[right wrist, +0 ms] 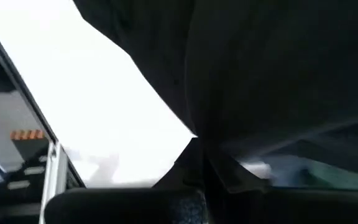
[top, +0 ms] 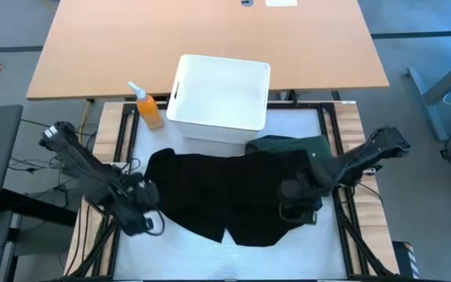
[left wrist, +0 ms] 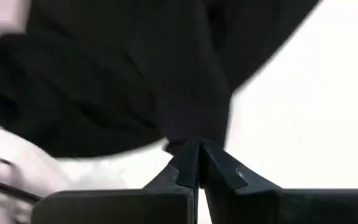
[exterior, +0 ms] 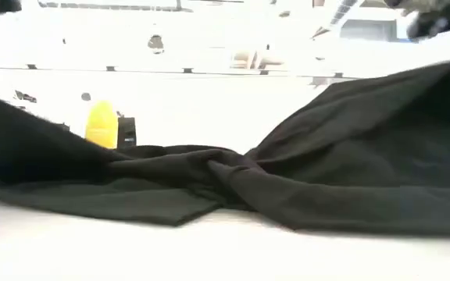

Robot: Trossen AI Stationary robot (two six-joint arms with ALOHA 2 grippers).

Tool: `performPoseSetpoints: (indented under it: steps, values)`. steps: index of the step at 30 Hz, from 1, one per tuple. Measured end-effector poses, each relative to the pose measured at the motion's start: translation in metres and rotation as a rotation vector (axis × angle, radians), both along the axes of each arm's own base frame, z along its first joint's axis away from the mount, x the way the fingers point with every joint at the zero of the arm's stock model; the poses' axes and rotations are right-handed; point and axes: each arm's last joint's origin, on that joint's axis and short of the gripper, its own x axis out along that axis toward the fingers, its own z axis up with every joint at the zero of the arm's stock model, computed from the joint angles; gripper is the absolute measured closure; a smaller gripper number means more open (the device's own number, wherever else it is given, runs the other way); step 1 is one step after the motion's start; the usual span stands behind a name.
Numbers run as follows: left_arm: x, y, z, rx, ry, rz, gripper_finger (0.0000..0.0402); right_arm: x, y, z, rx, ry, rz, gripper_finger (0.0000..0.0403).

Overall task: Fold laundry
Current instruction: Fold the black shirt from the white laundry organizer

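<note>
- Nearest you, a black garment [top: 225, 196] lies spread across the white worktop [top: 210, 254], with a dark green garment [top: 288, 146] tucked under its far right corner.
- Your left tool [left wrist: 197, 149] sits at the black garment's left edge, fingers pressed fully together, and a fold of black cloth is pinched at their tips.
- Your right tool [right wrist: 197, 146] sits on the garment's right side, also fully closed; black cloth drapes straight off its tips, so it appears to be gripping the same garment.
- In the low view, the cloth [exterior: 233, 176] twists into a knot-like bunch at the middle and rises toward the right, which suggests the right side is lifted.
- To do this step well, draw your 2 tools apart evenly so the twist pulls flat before you fold; keep both at matching height.
- Take care that the green garment is not dragged along with the black one.
- Beyond the laundry stands a white bin [top: 219, 98], with an orange bottle [top: 147, 108] just beside it on the left.
</note>
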Motion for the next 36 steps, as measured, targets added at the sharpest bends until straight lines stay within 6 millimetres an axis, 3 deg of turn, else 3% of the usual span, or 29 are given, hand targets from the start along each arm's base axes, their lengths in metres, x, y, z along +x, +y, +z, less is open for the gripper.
performPoseSetpoints:
  steps: [7, 10, 13, 18, 26, 32, 36]
  values:
    - [0.007, -0.013, -0.089, -0.080, 0.165, 0.015, 0.0402, -0.007, 0.009, -0.048, -0.038, 0.036, -0.093, 0.0379]
    - [0.007, -0.014, -0.113, -0.065, 0.219, 0.030, 0.0398, -0.009, 0.008, -0.054, -0.057, 0.053, -0.136, 0.0360]
    - [0.008, -0.017, -0.124, -0.056, 0.280, -0.007, 0.0381, -0.010, 0.007, -0.054, -0.064, 0.064, -0.143, 0.0338]
    - [0.007, -0.018, -0.127, -0.074, 0.346, -0.038, 0.0332, -0.012, 0.007, -0.054, -0.073, 0.080, -0.159, 0.0312]
    - [0.005, -0.019, -0.103, -0.135, 0.349, 0.002, 0.0263, -0.021, 0.021, -0.053, 0.007, 0.181, -0.233, 0.0300]
    - [-0.002, -0.003, -0.081, 0.112, 0.254, 0.058, 0.0263, -0.032, 0.039, -0.046, 0.012, 0.196, -0.242, 0.0301]
    - [0.000, 0.010, -0.091, 0.231, 0.213, 0.000, 0.0268, -0.036, 0.048, -0.040, -0.024, 0.152, -0.267, 0.0301]
